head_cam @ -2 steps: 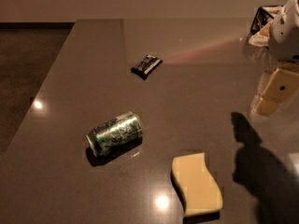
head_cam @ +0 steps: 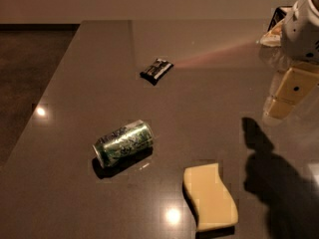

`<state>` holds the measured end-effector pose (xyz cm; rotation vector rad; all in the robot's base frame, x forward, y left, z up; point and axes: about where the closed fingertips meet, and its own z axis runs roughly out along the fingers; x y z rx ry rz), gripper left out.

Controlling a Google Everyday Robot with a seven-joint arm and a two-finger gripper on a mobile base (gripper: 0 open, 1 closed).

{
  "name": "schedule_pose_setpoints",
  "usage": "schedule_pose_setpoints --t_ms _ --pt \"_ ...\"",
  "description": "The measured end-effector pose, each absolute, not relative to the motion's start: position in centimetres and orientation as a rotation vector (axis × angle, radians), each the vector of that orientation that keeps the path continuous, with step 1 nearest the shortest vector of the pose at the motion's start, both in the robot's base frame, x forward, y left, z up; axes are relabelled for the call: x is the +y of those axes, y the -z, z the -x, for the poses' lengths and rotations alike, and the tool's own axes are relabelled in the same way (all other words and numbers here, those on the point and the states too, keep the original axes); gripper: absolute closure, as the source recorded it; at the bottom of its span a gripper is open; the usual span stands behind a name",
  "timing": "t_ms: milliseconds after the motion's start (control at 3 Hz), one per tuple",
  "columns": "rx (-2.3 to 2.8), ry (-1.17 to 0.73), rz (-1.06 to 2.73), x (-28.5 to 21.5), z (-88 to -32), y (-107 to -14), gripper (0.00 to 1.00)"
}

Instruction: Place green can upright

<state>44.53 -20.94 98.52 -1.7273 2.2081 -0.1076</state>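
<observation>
The green can (head_cam: 123, 142) lies on its side on the dark table (head_cam: 99, 73), left of centre, with one silver end facing front-left. My gripper (head_cam: 280, 103) hangs above the table at the far right edge of the camera view, well to the right of the can and a little further back. It holds nothing that I can see. Its shadow (head_cam: 271, 173) falls on the table at the lower right.
A flat black packet (head_cam: 156, 69) lies further back near the table's middle. A pale yellow sponge (head_cam: 209, 197) lies at the front, right of the can. More items (head_cam: 275, 26) sit at the back right behind the arm. The table's left edge drops to dark floor.
</observation>
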Motion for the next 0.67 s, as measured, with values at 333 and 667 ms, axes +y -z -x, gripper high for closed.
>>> schedule_pose_setpoints --t_ms 333,667 --pt "2.121 0.038 1.770 -18.0 -46.5 -99.0 0.00" --pt "1.995 -0.023 1.859 -13.2 -46.9 -99.1 0.00"
